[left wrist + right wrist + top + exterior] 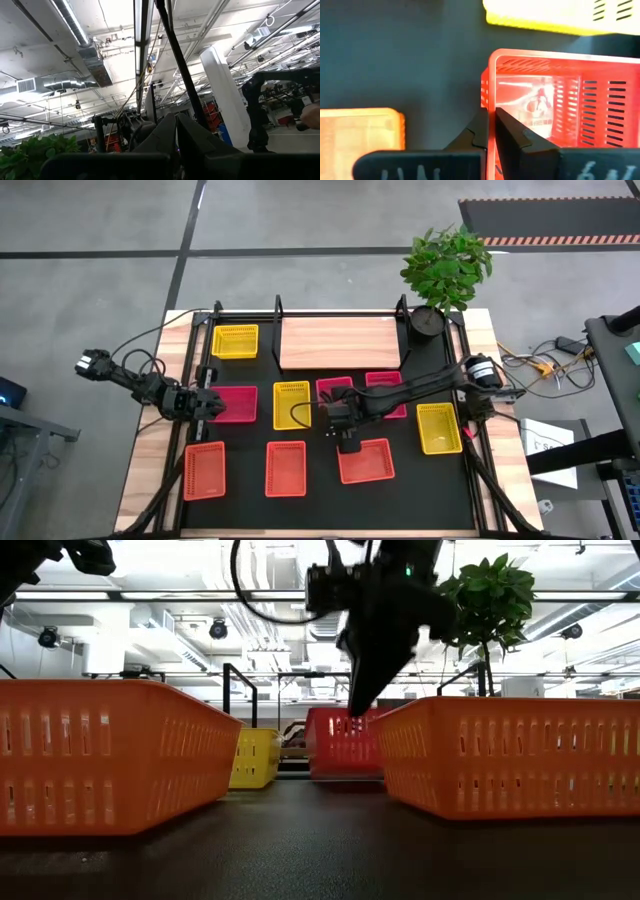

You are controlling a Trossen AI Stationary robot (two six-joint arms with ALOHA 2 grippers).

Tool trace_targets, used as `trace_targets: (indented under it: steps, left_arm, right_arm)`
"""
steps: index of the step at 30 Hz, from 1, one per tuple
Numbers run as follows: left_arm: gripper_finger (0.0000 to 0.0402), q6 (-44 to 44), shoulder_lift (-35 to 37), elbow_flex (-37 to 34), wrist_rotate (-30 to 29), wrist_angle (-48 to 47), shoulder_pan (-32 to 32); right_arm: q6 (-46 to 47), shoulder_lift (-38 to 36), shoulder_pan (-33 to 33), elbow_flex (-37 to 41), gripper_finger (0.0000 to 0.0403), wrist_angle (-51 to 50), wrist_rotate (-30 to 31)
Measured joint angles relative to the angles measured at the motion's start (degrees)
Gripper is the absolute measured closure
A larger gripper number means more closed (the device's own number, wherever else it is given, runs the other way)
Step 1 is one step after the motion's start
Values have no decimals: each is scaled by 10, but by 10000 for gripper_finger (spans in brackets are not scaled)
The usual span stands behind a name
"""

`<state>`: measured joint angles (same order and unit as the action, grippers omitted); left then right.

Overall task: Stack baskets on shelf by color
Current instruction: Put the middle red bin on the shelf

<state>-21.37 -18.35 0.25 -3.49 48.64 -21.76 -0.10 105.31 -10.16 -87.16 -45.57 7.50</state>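
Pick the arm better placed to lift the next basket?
Right. Its pincer is down on the wall of a pink-red basket, fingers either side. The left pincer sits by a pink-red basket, shut and aimed upward.

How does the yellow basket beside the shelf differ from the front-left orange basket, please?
The yellow basket lies crosswise at the back, beside the shelf; the orange basket lies lengthwise near the front edge. Colour differs too. Both are empty mesh trays of like size.
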Motion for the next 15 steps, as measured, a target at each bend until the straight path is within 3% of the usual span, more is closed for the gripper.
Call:
trace_targets:
  steps: [10, 15]
  left_arm:
    - [400, 0, 0, 0, 0, 0, 0]
    - [400, 0, 0, 0, 0, 0, 0]
  right_arm:
    - [-35, -18, 1, -84, 394, -65, 20]
    - [-86, -18, 25, -119, 394, -61, 59]
